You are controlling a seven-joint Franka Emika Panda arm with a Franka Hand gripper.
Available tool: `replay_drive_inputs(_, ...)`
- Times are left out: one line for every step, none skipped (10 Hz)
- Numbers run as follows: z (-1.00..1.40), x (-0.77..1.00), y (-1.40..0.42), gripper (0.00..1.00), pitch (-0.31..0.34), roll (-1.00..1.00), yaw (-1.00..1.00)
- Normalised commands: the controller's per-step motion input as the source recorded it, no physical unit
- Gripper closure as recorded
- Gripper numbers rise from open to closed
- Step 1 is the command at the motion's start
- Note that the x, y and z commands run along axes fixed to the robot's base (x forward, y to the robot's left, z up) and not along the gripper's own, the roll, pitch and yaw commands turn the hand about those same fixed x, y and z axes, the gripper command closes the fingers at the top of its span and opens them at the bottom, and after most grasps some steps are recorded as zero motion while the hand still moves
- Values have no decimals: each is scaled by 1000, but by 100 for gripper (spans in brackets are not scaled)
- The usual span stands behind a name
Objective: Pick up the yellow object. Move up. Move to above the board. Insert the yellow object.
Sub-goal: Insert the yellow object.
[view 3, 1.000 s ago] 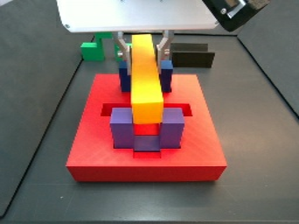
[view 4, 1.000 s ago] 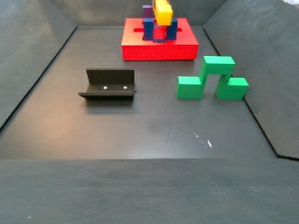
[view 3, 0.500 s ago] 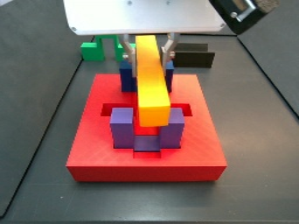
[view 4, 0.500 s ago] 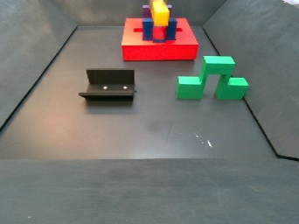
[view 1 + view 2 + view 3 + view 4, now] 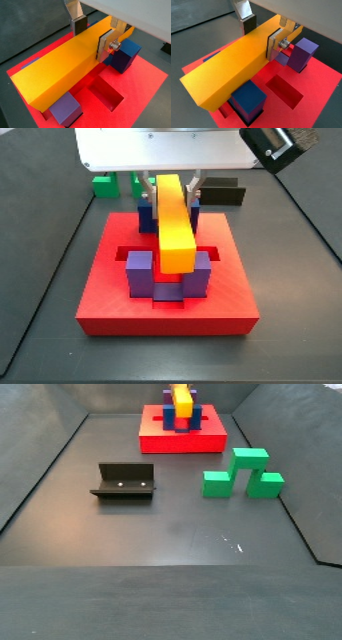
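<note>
Gripping the yellow object (image 5: 67,67) by its flanks, the gripper (image 5: 93,34) is being seen in both wrist views with its silver fingers (image 5: 276,42) pressed against the bar's two long sides, near the middle. The yellow object (image 5: 173,218) is being held above the board (image 5: 167,303), running lengthwise over the middle of the red slab, with its near end hanging over the gap between the purple posts (image 5: 140,276) at the front. In a side view the far end of the bar is being seen just below the white gripper body (image 5: 156,148), beside the blue posts (image 5: 143,200).

In a wrist view a recessed slot (image 5: 107,94) is being shown in the red surface beside the bar, and a blue post (image 5: 125,54) is standing just beside the gripping finger. Whether the bar is touching the posts cannot be told.

Well apart from the board (image 5: 183,438), the green stepped block (image 5: 242,473) and the fixture (image 5: 124,482) are being left on the dark floor. A black block (image 5: 221,194) is lying behind the board.
</note>
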Motion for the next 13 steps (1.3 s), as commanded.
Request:
replay_drive_inputs(-97, -49, 0, 100, 0, 137, -17)
replay_drive_inputs(-94, -51, 0, 100, 0, 133, -17)
replay_drive_inputs(-91, -60, 0, 100, 0, 133, -20)
replay_drive_inputs(-91, -74, 0, 100, 0, 136, -29)
replay_drive_inputs(-71, -51, -20, 100, 0, 136, -29)
replay_drive_inputs(-49, -9, -51, 100, 4, 140, -20)
replay_drive_inputs(-23, 0, -123, 100, 20, 200, 0)
replay_drive_inputs(0, 20, -291, 100, 53, 404, 0)
replay_drive_inputs(-17, 131, -349, 100, 60, 413, 0)
replay_drive_inputs(-51, 111, -326, 100, 63, 424, 0)
replay_drive_inputs(-123, 66, -251, 100, 54, 446, 0)
replay_drive_inputs(-203, 60, -174, 100, 49, 410, 0)
replay_drive_inputs(-240, 43, -86, 100, 51, 329, 0)
